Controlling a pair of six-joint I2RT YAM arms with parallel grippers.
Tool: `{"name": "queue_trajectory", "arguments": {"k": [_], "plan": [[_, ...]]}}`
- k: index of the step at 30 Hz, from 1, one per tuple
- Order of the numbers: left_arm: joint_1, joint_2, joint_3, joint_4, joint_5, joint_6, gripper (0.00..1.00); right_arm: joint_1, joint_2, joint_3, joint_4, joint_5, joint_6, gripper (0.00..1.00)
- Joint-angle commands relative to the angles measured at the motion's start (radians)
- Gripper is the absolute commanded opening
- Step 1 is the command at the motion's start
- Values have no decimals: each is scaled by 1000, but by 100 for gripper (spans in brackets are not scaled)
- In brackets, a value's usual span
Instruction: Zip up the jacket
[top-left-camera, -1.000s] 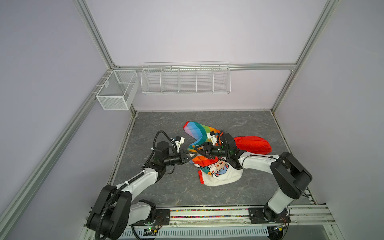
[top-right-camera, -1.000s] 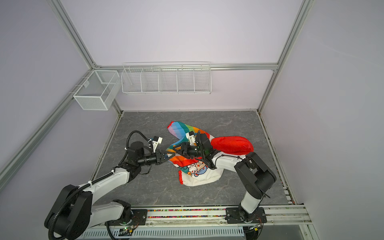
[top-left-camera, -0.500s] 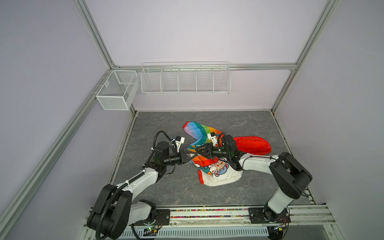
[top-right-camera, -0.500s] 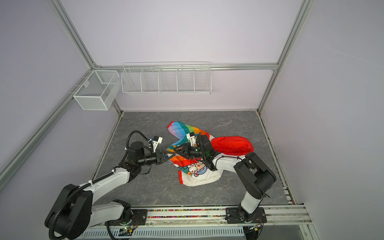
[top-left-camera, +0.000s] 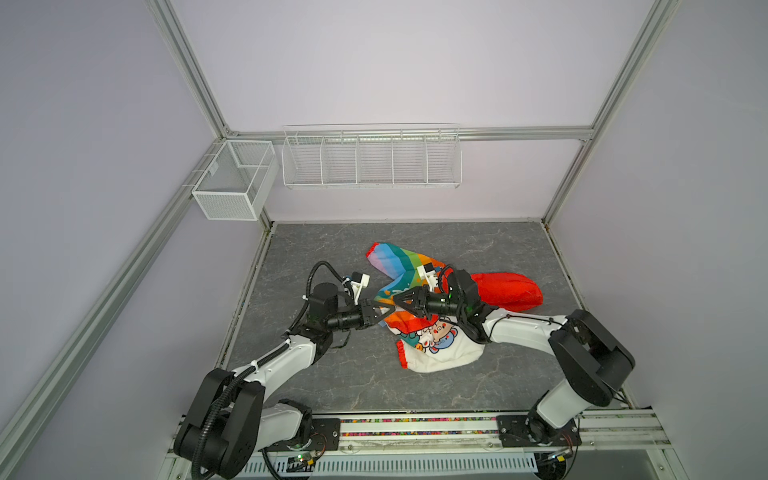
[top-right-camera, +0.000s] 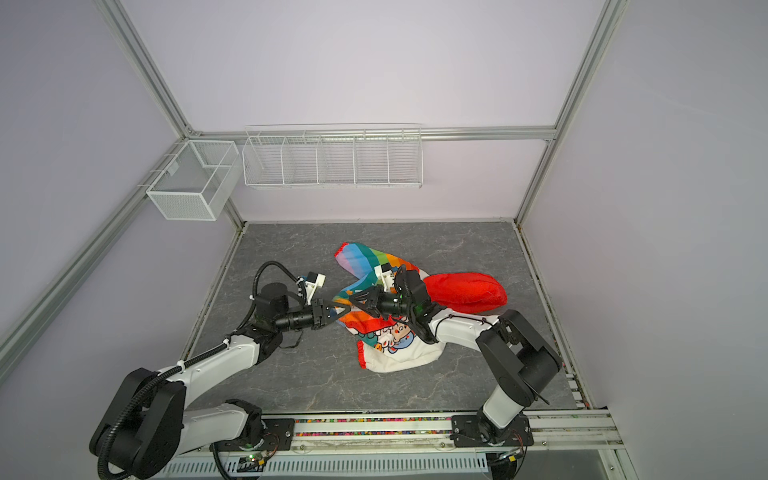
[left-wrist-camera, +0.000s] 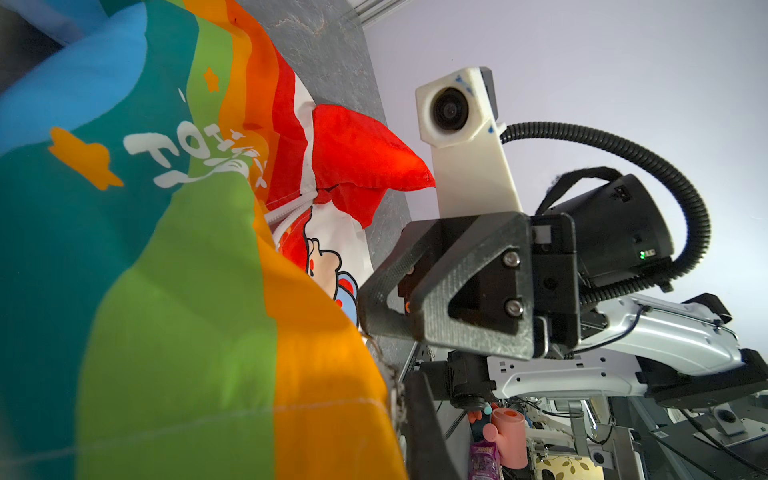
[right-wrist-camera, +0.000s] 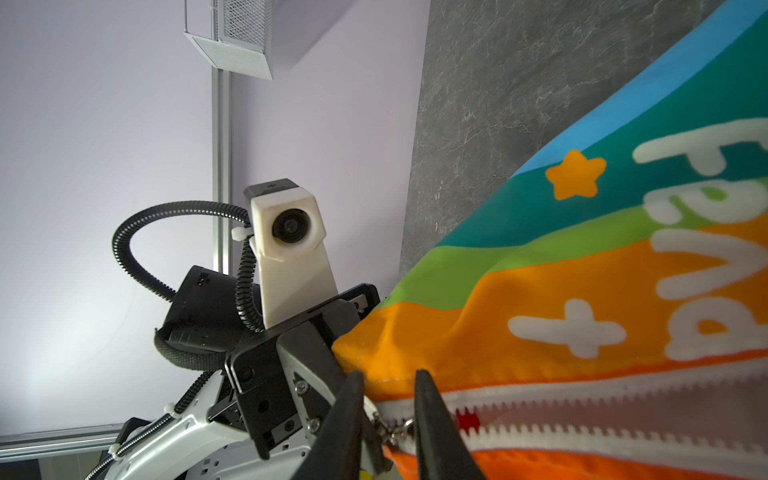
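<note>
The jacket (top-left-camera: 432, 332) lies crumpled on the table (top-left-camera: 332, 257), under and behind the right claw (right-wrist-camera: 390, 376). Its rainbow half is uppermost, its white cartoon half is below that claw's wrist, and its red hood (top-left-camera: 507, 291) is further back, past the wrist.

The zipper (right-wrist-camera: 582, 411) starts right at the claw. Its slider (right-wrist-camera: 395, 430) sits at the bottom end, between the claw's two fingers (right-wrist-camera: 432, 415). Beyond the slider the two rows of teeth run apart, with red showing between them, so nearly the whole zipper is undone.

The right claw's fingers stand a little apart, one on each side of the slider. I cannot tell whether they already press on it.

The left claw (top-left-camera: 388, 311) faces the right one tip to tip, just beside it. It is pressed together on the jacket's orange corner, next to the zipper's bottom end.

The step in hand looks like taking hold of the slider, and the run up the teeth has not begun.

For the next move, the right claw needs a firm pinch on the slider or its small pull. It would then draw steadily away from the left claw, along the teeth toward the hood. Meanwhile the left claw anchors the corner so the tape stays taut. The cloth is thin and rumpled, so slack could bunch or catch in the slider.
</note>
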Motion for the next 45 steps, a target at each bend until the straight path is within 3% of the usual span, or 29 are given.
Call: {"name": "queue_trajectory", "arguments": {"k": [1, 8, 15, 20, 28, 45], "plan": [[6, 6, 7, 32, 18, -10, 0, 7, -14, -19, 18, 2, 14, 31], [5, 10, 8, 62, 32, -21, 0, 9, 31, -32, 71, 5, 31, 51], [5, 35, 7, 111, 40, -45, 0, 34, 40, -33, 108, 6, 55, 53], [6, 40, 4, 122, 41, -52, 0, 36, 40, -54, 166, 18, 90, 46], [6, 34, 2, 106, 43, -46, 0, 31, 0, -67, 118, 36, 74, 35], [10, 33, 2, 106, 49, -45, 0, 21, -47, -77, 76, 39, 58, 27]]}}
